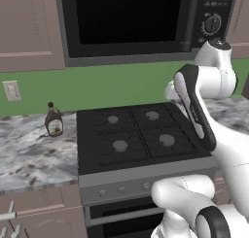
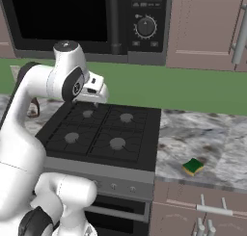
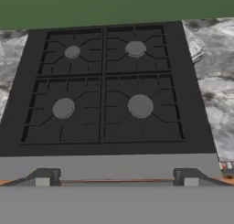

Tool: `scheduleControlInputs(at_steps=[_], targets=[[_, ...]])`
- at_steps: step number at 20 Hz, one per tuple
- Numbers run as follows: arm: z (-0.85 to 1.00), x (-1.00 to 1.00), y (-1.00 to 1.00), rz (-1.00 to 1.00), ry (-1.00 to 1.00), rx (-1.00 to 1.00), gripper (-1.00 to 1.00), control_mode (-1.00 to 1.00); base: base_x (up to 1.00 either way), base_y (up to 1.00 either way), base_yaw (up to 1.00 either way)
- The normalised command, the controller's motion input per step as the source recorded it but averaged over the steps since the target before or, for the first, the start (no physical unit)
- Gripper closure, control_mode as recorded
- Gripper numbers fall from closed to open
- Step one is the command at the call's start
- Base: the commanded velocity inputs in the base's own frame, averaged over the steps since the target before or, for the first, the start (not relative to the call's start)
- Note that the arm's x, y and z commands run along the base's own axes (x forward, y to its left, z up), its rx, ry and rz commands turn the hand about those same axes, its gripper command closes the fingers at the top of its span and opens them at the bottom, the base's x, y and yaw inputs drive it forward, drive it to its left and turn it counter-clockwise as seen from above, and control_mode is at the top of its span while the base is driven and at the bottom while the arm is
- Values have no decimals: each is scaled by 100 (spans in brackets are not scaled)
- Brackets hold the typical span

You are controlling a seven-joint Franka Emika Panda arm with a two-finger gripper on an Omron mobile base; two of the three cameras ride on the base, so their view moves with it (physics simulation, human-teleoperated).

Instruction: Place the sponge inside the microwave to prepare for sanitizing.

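I see the sponge (image 2: 193, 166) lying flat on the marble surface (image 2: 212, 134) to the right of the stove (image 2: 103, 131), near the front edge, green scrubbing layer up and yellow body beneath. My tool (image 3: 116, 179) hangs above the stove with its two tips spread wide apart and nothing between them, well apart from the sponge. I judge the sponge to be very light and soft, so it will squash under a hard pinch and could twist out if I catch only a corner; it should not be slippery or fragile. I would come straight down and close across its shorter width, taking the yellow sides at mid-length, low enough to grip the body rather than skim the green top. The microwave (image 2: 72, 18) sits above the stove with its door shut, so I reckon that needs opening.
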Motion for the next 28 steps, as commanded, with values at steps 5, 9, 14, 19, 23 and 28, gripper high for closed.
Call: scheduleControlInputs(at_steps=[5,9,14,19,23,28], targets=[[78,-44,-29,-11,-20,-2,-100,-100,0,0,0],[82,-25,-27,-12,-17,-5,-100,-100,0,0,0],[82,-3,-24,-11,-25,-10,-100,-100,0,0,0],[85,0,-1,-1,-23,-2,-100,-100,0,0,0],[49,5,10,0,-3,4,-100,-100,0,0,0],[0,27,9,0,0,-1,-100,-100,0,0,0]])
